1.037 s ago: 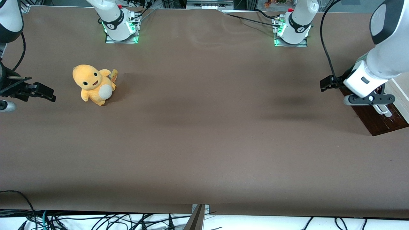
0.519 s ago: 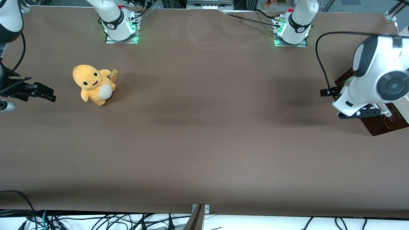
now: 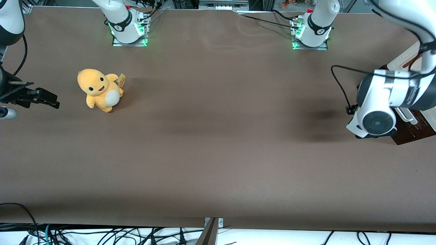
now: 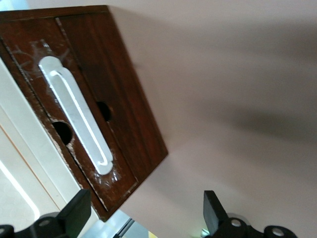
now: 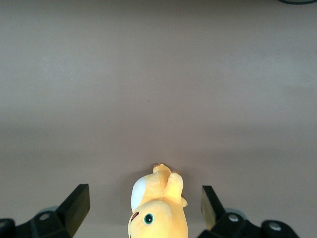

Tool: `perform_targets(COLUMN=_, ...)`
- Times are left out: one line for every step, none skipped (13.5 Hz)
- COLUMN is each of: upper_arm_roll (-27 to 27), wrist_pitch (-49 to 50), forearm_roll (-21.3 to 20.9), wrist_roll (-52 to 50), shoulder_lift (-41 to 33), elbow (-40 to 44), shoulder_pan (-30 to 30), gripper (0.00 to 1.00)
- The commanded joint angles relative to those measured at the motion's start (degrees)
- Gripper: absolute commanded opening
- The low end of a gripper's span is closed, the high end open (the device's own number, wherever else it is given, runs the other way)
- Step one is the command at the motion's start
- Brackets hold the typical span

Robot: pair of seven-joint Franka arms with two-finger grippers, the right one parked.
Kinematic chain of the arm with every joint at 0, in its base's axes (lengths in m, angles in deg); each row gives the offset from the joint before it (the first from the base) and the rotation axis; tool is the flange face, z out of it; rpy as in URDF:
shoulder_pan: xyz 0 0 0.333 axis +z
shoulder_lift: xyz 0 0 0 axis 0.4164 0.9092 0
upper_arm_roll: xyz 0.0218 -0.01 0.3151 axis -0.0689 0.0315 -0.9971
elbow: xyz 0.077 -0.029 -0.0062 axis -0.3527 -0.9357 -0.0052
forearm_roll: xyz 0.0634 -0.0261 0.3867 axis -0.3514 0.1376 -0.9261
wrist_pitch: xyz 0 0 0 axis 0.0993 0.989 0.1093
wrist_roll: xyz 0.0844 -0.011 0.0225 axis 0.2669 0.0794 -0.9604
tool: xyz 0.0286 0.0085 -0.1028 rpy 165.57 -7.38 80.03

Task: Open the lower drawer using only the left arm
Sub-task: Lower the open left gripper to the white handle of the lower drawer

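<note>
The lower drawer (image 4: pixel 106 106) is a dark brown wooden front with a long white bar handle (image 4: pixel 74 114), and it looks flush with its dark frame. In the front view a corner of the lower drawer (image 3: pixel 414 131) and a bit of the handle (image 3: pixel 405 115) show at the working arm's end of the table. The left arm (image 3: pixel 376 120) hangs over it, and its wrist hides the gripper there. In the left wrist view my gripper (image 4: pixel 143 218) is open, a little way in front of the drawer, with nothing between its black fingers (image 4: pixel 75 214).
A cream-white cabinet (image 3: pixel 403 59) stands against the drawer unit, and its pale panel (image 4: pixel 25 163) borders the dark wood. An orange plush toy (image 3: pixel 98 90) sits toward the parked arm's end of the table. Two arm bases (image 3: pixel 129 27) (image 3: pixel 311 30) stand farthest from the front camera.
The left arm's wrist has swung down and nearer the front camera, turning over the drawer. The gripper fingers seen in the earliest frame are now hidden under the wrist.
</note>
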Motion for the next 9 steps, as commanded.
perform_targets(upper_arm_roll=0.1, wrist_pitch=3.1, forearm_roll=-7.5, wrist_roll=-3.8, shoulder_lift=3.9, elbow=1.2, shoulder_pan=-0.6, gripper=1.0)
perform_targets(upper_arm_roll=0.1, wrist_pitch=3.3, forearm_roll=-10.4, wrist_roll=-4.8, shoulder_lift=5.1, elbow=1.1, shoulder_pan=-0.6, gripper=1.0)
perform_targets(upper_arm_roll=0.1, wrist_pitch=3.7, forearm_roll=-12.9, wrist_roll=-6.3, shoulder_lift=6.4, elbow=1.1, shoulder_pan=-0.6, gripper=1.0)
perform_targets(upper_arm_roll=0.1, wrist_pitch=5.1, forearm_roll=-16.0, wrist_roll=-7.4, shoulder_lift=7.9, elbow=1.1, shoulder_pan=-0.6, gripper=1.0)
perform_targets(upper_arm_roll=0.1, wrist_pitch=6.2, forearm_roll=-19.4, wrist_roll=-7.9, shoulder_lift=9.7, elbow=1.1, shoulder_pan=-0.6, gripper=1.0)
perform_targets(upper_arm_roll=0.1, wrist_pitch=7.0, forearm_roll=-21.9, wrist_roll=-9.0, shoulder_lift=11.4, elbow=1.1, shoulder_pan=-0.6, gripper=1.0)
perform_targets(upper_arm_roll=0.1, wrist_pitch=7.5, forearm_roll=-24.0, wrist_roll=-10.2, shoulder_lift=12.8, elbow=0.9, shoulder_pan=-0.6, gripper=1.0)
perform_targets(upper_arm_roll=0.0, wrist_pitch=7.8, forearm_roll=-26.2, wrist_roll=-11.0, shoulder_lift=14.1, elbow=0.7, shoulder_pan=-0.4, gripper=1.0)
perform_targets(upper_arm_roll=0.0, wrist_pitch=7.9, forearm_roll=-28.0, wrist_roll=-12.3, shoulder_lift=15.2, elbow=0.6, shoulder_pan=0.0, gripper=1.0)
